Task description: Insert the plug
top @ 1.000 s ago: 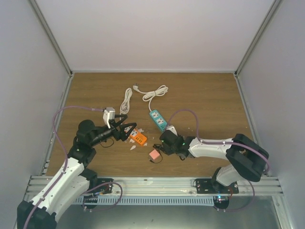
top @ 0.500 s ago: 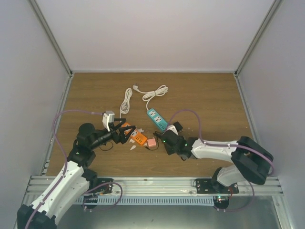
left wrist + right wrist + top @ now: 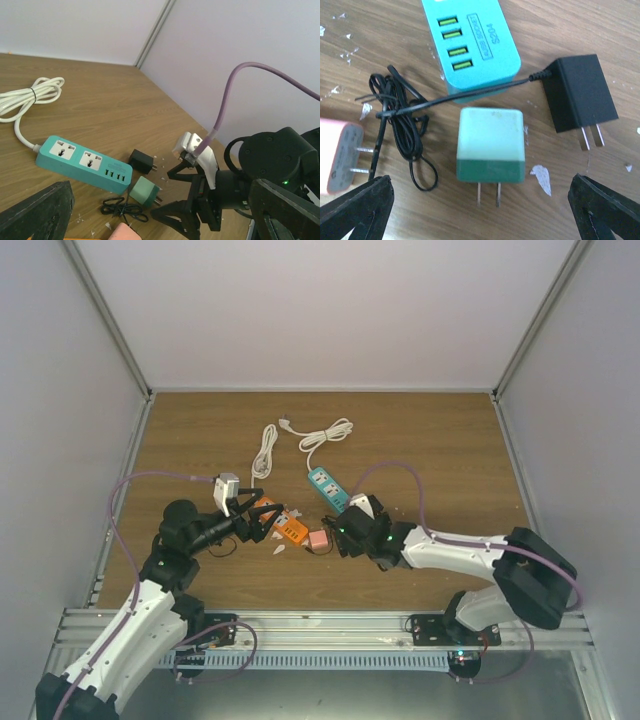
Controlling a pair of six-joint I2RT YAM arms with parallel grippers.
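The plug (image 3: 580,92), a small black boxy adapter with two prongs, lies flat on the wood just right of the teal power strip's (image 3: 470,42) USB end; it also shows as the plug (image 3: 141,161) beside the strip (image 3: 82,162) in the left wrist view. My right gripper (image 3: 480,215) hovers open over a green block (image 3: 491,145), with the plug up and to the right of its jaws. My left gripper (image 3: 160,220) is open and empty, facing the right gripper (image 3: 200,210). From above, the right gripper (image 3: 338,532) partly hides the plug, and the left gripper (image 3: 265,517) sits to its left.
A pink block (image 3: 337,157) and a tangled thin black cord (image 3: 400,120) lie left of the green block. An orange block (image 3: 292,530) sits by the left gripper. The strip's coiled white cord (image 3: 325,432) and a second white cable (image 3: 265,448) lie further back.
The pink block has gone from nearer the front edge to beside the orange block. My right gripper has risen slightly near the strip's end. The left gripper has barely moved.
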